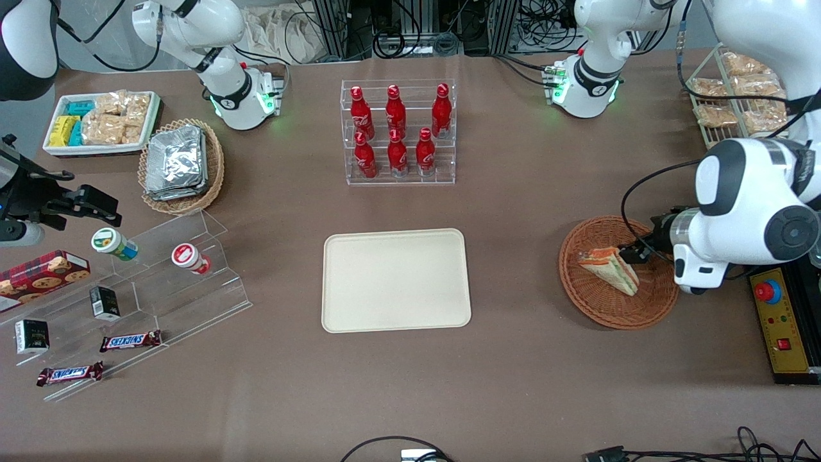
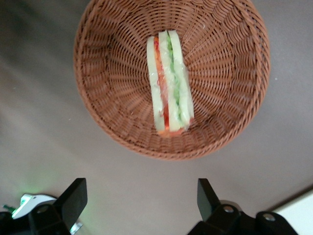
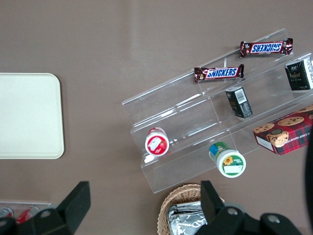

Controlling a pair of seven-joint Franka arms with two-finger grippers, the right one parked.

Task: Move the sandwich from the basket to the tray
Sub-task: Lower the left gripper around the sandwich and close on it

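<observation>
The sandwich (image 1: 609, 269), a wrapped wedge with white bread and green and orange-red layers, lies in the reddish-brown wicker basket (image 1: 616, 311) toward the working arm's end of the table. In the left wrist view the sandwich (image 2: 168, 83) rests edge-up in the middle of the basket (image 2: 107, 98). My gripper (image 1: 635, 253) hovers above the basket's edge, beside the sandwich and not touching it. Its fingers (image 2: 73, 198) stand wide apart, so the gripper (image 2: 142, 200) is open with nothing between them. The cream tray (image 1: 396, 280) lies bare at the table's middle.
A clear rack of red bottles (image 1: 399, 131) stands farther from the front camera than the tray. A tan basket of foil packets (image 1: 179, 163), a white snack bin (image 1: 99, 122) and a clear stepped shelf (image 1: 160, 289) sit toward the parked arm's end. A yellow control box (image 1: 782, 327) lies beside the basket.
</observation>
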